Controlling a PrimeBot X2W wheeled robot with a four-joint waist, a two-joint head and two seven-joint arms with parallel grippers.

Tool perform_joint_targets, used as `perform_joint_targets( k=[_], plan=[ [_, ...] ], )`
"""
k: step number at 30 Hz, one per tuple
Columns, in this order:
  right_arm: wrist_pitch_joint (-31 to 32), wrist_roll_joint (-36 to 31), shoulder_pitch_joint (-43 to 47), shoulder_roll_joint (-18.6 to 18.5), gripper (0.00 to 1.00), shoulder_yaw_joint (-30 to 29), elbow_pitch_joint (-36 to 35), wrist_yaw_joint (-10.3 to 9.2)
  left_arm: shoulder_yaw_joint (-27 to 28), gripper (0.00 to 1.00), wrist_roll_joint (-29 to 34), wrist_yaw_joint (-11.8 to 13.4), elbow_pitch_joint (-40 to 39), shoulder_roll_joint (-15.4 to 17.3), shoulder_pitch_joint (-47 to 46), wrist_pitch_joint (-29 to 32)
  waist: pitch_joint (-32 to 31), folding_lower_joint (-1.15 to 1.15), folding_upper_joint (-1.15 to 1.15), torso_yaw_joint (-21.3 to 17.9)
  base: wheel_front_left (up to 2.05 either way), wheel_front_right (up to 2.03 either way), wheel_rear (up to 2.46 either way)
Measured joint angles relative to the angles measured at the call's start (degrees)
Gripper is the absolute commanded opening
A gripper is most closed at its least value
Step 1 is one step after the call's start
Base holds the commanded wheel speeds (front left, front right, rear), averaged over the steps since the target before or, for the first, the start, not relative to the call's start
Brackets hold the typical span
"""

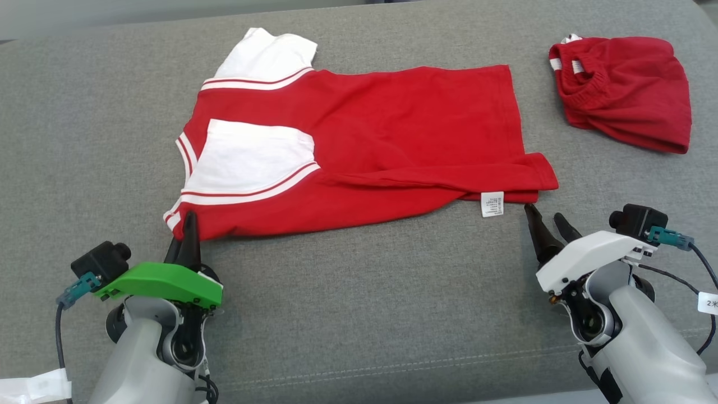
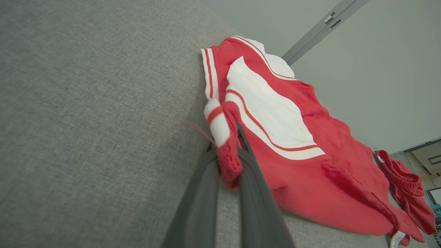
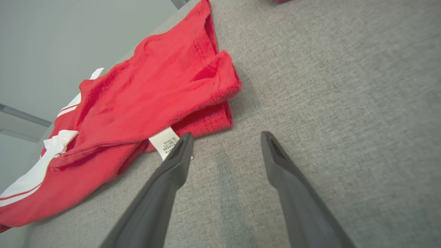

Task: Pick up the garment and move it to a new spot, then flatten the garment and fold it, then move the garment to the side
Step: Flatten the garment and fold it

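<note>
Garment (image 1: 392,129) on grey cushion (image 1: 359,314), left gripper (image 1: 188,220) clamped on its corner — right gripper (image 1: 542,211) wide

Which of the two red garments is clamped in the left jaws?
The red-and-white shirt spread flat at centre, pinched at its near-left corner; the crumpled red shorts lie apart at far right.

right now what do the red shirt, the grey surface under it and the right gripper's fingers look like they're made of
Red shirt: soft matte knit, likely cotton jersey; it creases and has stitched hems.
Grey surface: matte woven upholstery cloth, by its fine weave and seam.
Right gripper: its fingers look like smooth dark moulded plastic with a dull sheen, possibly rubbery.
</note>
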Motion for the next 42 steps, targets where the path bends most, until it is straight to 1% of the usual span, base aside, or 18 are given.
perform_joint_targets(
  k=[7,11,16,22,23,24,25,27,28,29,30,32,33,34,35,38,39,42],
  plan=[
    [0.3,-1.6,-0.8,-0.1,1.0,0.9,2.4,-0.13,-1.6,0.0,0.4,-0.4,-1.4,-0.3,0.0,0.0,0.6,0.0,0.0,2.0,0.0,0.0,0.0],
    [0.3,-2.5,-2.5,-0.4,1.0,1.2,3.6,-0.56,-2.1,0.0,0.5,-0.7,-2.3,-0.5,0.0,0.0,1.2,0.0,0.0,2.9,0.0,0.0,0.0],
    [0.0,-2.5,-4.3,-0.2,1.0,1.1,5.3,-1.04,-2.2,0.0,0.5,-0.9,-3.1,-0.5,0.0,0.0,1.8,0.0,0.0,3.5,0.0,0.0,0.0],
    [-0.1,-2.5,-5.6,0.0,1.0,1.1,7.1,-1.04,-2.1,0.0,0.5,-1.0,-4.0,-0.5,0.0,0.0,2.2,0.0,0.0,3.7,0.0,0.0,0.0],
    [-0.3,-2.5,-5.8,0.1,0.97,1.1,7.4,-1.04,-2.1,0.0,0.5,-1.0,-4.1,-0.5,0.0,0.0,2.3,0.0,0.0,3.7,0.0,0.0,0.0],
    [-0.3,-2.5,-6.1,0.1,0.8,1.0,7.7,-1.04,-2.0,0.0,0.6,-1.0,-4.2,-0.5,0.0,0.0,2.4,0.0,0.0,3.7,0.0,0.0,0.0],
    [-0.3,-2.5,-6.3,0.1,0.67,1.0,8.1,-1.03,-1.9,0.0,0.6,-1.0,-4.3,-0.6,0.0,0.0,2.4,0.0,0.0,3.7,0.0,0.0,0.0],
    [-0.3,-2.5,-6.6,0.1,0.46,1.0,8.7,-1.02,-1.8,0.0,0.6,-1.0,-4.4,-0.6,0.0,0.0,2.6,0.0,0.0,3.7,0.0,0.0,0.0],
    [-0.4,-2.5,-6.7,0.0,0.41,0.9,9.0,-1.02,-1.6,0.0,0.6,-1.1,-4.5,-0.6,0.0,0.0,2.6,0.0,0.0,3.7,0.0,0.0,0.0],
    [-0.4,-2.5,-6.9,0.0,0.32,0.9,9.3,-0.97,-1.5,0.0,0.6,-1.1,-4.6,-0.7,0.0,0.0,2.7,0.0,0.0,3.7,0.0,0.0,0.0],
    [-0.5,-2.5,-7.0,0.0,0.26,0.9,9.5,-0.85,-1.3,0.0,0.6,-1.1,-4.7,-0.7,0.0,0.0,2.8,0.0,0.0,3.7,0.0,0.0,0.0],
    [-0.8,-2.5,-7.4,0.1,0.08,0.9,9.8,-0.45,-0.9,0.0,0.9,-1.1,-5.0,-0.7,0.0,-0.2,2.8,0.0,0.0,3.7,0.0,0.0,0.0],
    [-1.0,-2.5,-7.4,0.3,0.02,0.9,9.8,-0.38,-0.8,0.0,1.0,-1.1,-5.3,-0.7,0.0,-0.2,2.8,0.0,0.0,3.6,0.0,0.0,0.0],
    [-1.1,-2.5,-7.4,0.4,0.0,0.9,9.8,0.09,-0.6,0.0,1.1,-1.1,-5.6,-0.7,0.0,-0.2,2.8,0.0,0.0,3.6,0.0,0.0,0.0],
    [-1.4,-2.4,-7.4,0.3,0.0,0.9,9.9,0.16,-0.4,0.0,1.2,-1.1,-5.9,-0.7,0.0,-0.2,2.8,0.0,0.0,3.5,0.0,0.0,0.0],
    [-1.6,-2.0,-7.4,0.6,0.0,0.5,9.8,1.51,0.5,0.0,2.1,-1.1,-6.7,-0.7,0.0,-0.2,2.7,0.0,0.0,3.4,0.0,0.0,0.0],
    [-1.6,-1.1,-7.4,1.0,0.0,0.0,9.7,2.13,0.8,0.0,2.1,-1.2,-7.1,-0.7,0.0,-0.2,2.7,0.0,0.0,3.3,0.0,0.0,0.0],
    [-1.6,4.3,-7.4,3.5,0.0,-2.5,8.1,4.94,2.1,0.0,2.1,-1.2,-8.9,-0.8,0.0,-0.2,2.3,0.0,0.0,3.1,0.0,0.0,0.0]
  ],
)
